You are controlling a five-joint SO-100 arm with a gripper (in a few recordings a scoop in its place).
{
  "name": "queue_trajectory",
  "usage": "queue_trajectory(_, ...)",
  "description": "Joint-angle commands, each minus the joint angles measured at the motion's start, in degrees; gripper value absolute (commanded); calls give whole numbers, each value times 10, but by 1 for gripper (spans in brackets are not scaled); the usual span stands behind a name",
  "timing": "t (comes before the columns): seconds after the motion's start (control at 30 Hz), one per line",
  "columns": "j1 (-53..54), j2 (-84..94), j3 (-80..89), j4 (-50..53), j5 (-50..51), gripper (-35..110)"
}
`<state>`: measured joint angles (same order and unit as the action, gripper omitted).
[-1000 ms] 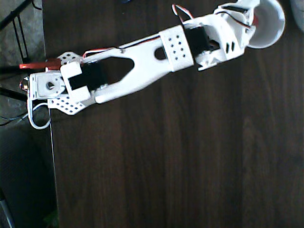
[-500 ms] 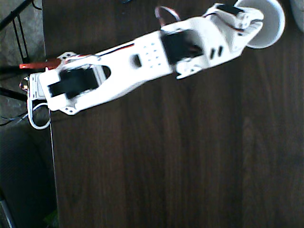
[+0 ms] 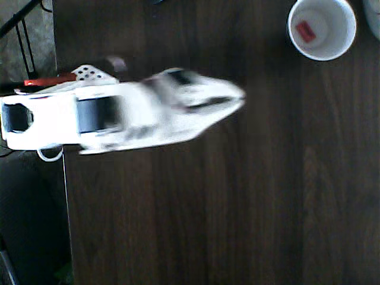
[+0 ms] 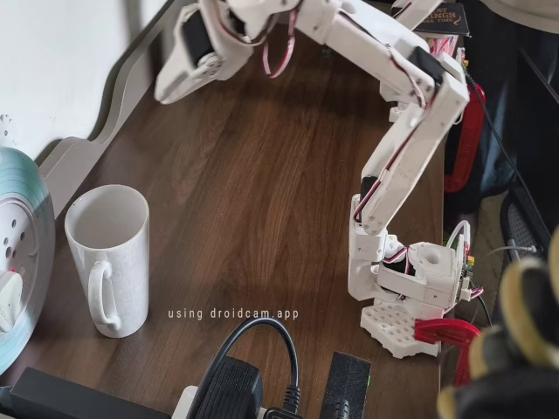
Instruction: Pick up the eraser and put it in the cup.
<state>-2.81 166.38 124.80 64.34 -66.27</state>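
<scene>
The hand (image 4: 179, 65), its opening too unclear to judge, hangs well apart from the white mug (image 3: 322, 28), where the eraser (image 3: 305, 31) lies inside, so only parking apparently remains.

A white cup (image 3: 322, 29), its inside pale grey, holds a small red eraser (image 3: 306, 31) in the overhead view; in the fixed view the same cup (image 4: 109, 259) shows a faintly speckled white wall and a white handle. The counter (image 3: 237, 196) is dark brown wood with lengthwise grain. The robot arm (image 4: 410, 113) is white with black motor blocks and red-and-white wires, its perforated white base (image 4: 397, 327) held by a red clamp (image 4: 445, 332). A black plug and cable (image 4: 240, 384) lie at the near edge.
</scene>
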Motion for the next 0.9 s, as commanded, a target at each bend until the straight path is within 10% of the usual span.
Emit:
queue_trajectory(0.0,17,44,65,46,-34,0)
queue_trajectory(0.87,-8,226,503,113,-231,0)
